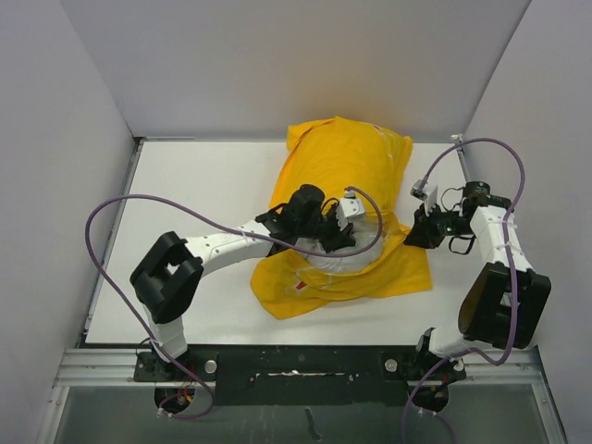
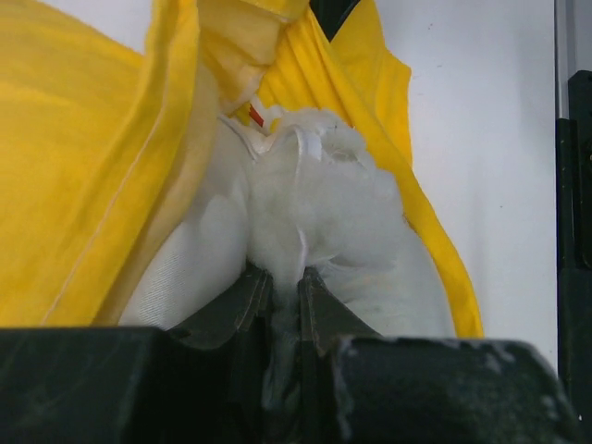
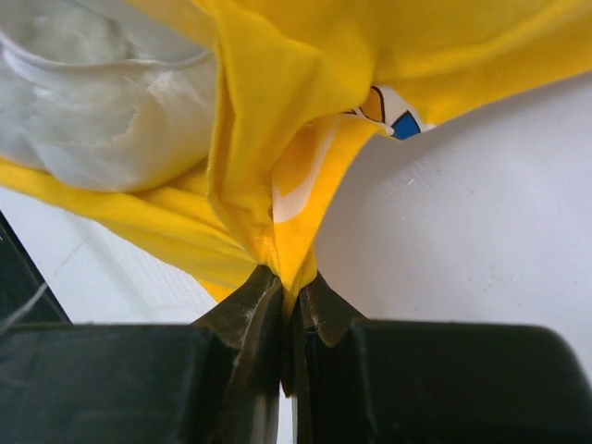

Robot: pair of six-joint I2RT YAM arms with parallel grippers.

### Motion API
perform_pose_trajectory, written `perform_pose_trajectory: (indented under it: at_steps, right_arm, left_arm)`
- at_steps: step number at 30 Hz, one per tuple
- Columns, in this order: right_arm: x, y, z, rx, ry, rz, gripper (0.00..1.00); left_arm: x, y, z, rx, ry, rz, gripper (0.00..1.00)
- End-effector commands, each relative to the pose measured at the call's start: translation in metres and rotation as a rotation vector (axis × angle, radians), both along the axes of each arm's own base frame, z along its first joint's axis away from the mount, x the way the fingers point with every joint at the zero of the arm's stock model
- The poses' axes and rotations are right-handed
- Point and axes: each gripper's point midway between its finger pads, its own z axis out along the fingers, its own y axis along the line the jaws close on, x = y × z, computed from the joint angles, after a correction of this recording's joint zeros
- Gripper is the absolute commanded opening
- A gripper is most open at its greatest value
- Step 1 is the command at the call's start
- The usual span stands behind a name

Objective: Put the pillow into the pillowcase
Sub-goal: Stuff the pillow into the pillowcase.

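right gripper [image 3: 289, 277] pinched shut on the right edge of the pillowcase [image 3: 277, 157]. left gripper [image 2: 285, 277] clamps the soft, light pillow [image 2: 324, 213] at the pillowcase mouth; beyond, it seems mostly inside. limp cloth, so grip bunched folds.

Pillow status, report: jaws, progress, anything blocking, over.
Left jaws shut on pillow end. Right jaws shut on pillowcase edge. Pillow mostly inside, near end exposed at the opening. Nothing in the way.

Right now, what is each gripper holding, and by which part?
The left gripper pinches the pillow by a bunched fold at its exposed end. The right gripper pinches the pillowcase by a gathered fold at its edge.
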Motion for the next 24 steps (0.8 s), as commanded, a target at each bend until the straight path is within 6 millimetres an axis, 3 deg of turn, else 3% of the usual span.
perform_pose_trajectory:
  at_steps: [1,5,6,7,9,12,15,21,22,24]
  right_arm:
    - [-0.002,-0.003,0.004,-0.048,-0.109,0.131,0.04]
    - [-0.019,0.011,0.032,-0.008,-0.224,0.282,0.31]
    - [-0.024,0.016,0.041,-0.003,-0.27,0.324,0.42]
    - [-0.029,0.021,0.05,-0.004,-0.326,0.37,0.59]
    - [-0.039,0.03,0.066,-0.013,-0.443,0.451,0.8]
    - [-0.055,0.05,0.086,0.005,-0.644,0.559,0.98]
    - [-0.073,0.078,0.086,0.047,-0.778,0.7,0.98]
    - [-0.057,0.106,0.064,0.04,-0.747,0.761,1.0]
    - [-0.057,0.11,0.06,0.035,-0.725,0.771,0.99]
    - [-0.059,0.121,0.054,0.027,-0.73,0.831,0.98]
  left_arm:
    - [0.005,0.014,-0.058,0.053,0.123,0.089,0.0]
    - [-0.002,0.012,-0.062,-0.012,0.142,0.084,0.0]
    - [-0.003,0.013,-0.062,-0.02,0.146,0.086,0.0]
    - [-0.004,0.013,-0.063,-0.027,0.147,0.086,0.0]
    - [-0.006,0.014,-0.061,-0.043,0.147,0.088,0.0]
    - [-0.008,0.014,-0.057,-0.071,0.15,0.088,0.0]
    - [-0.011,0.012,-0.053,-0.092,0.149,0.081,0.0]
    - [-0.014,0.021,-0.035,-0.113,0.142,0.154,0.0]
    - [-0.013,0.024,-0.027,-0.128,0.155,0.187,0.02]
    - [-0.014,0.031,-0.012,-0.151,0.18,0.246,0.18]
